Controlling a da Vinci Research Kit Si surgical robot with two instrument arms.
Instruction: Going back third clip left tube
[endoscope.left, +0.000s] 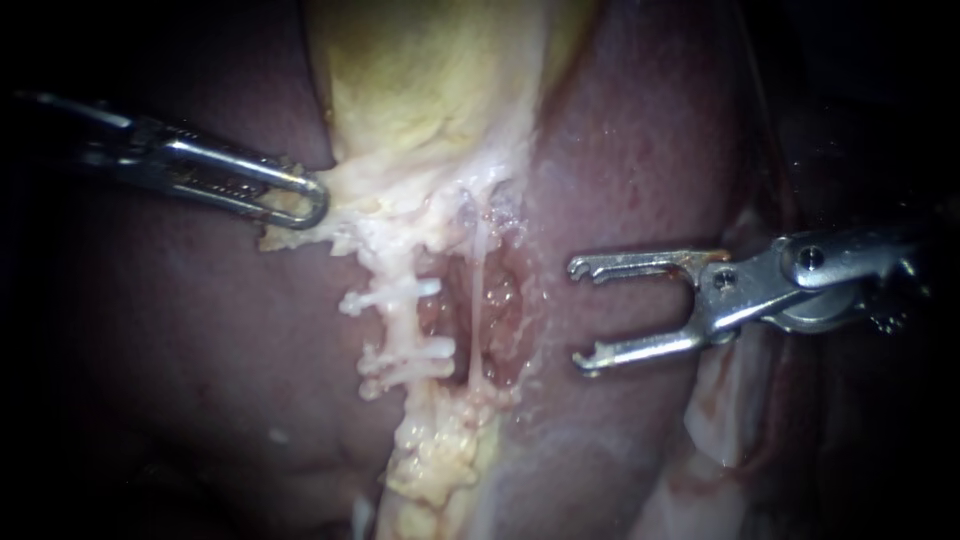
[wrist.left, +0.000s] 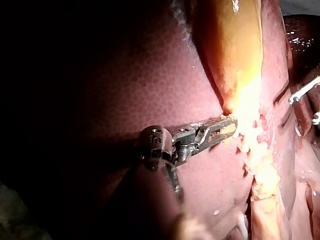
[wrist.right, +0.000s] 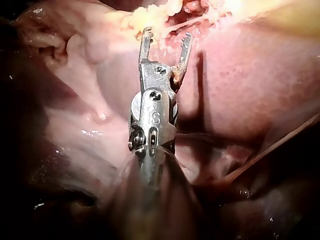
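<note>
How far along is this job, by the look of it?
Done: white clips sit across the left tube. In hand: the right instrument stands clear of them, jaws open and empty, while the left instrument has its jaws shut on pale tissue beside the gallbladder. Left: probably only drawing the right instrument further back.

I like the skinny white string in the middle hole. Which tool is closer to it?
Right. The right instrument points its open jaws at the thin pale tube from beside it, not touching. The left instrument grips pale tissue farther off, past the clips.
</note>
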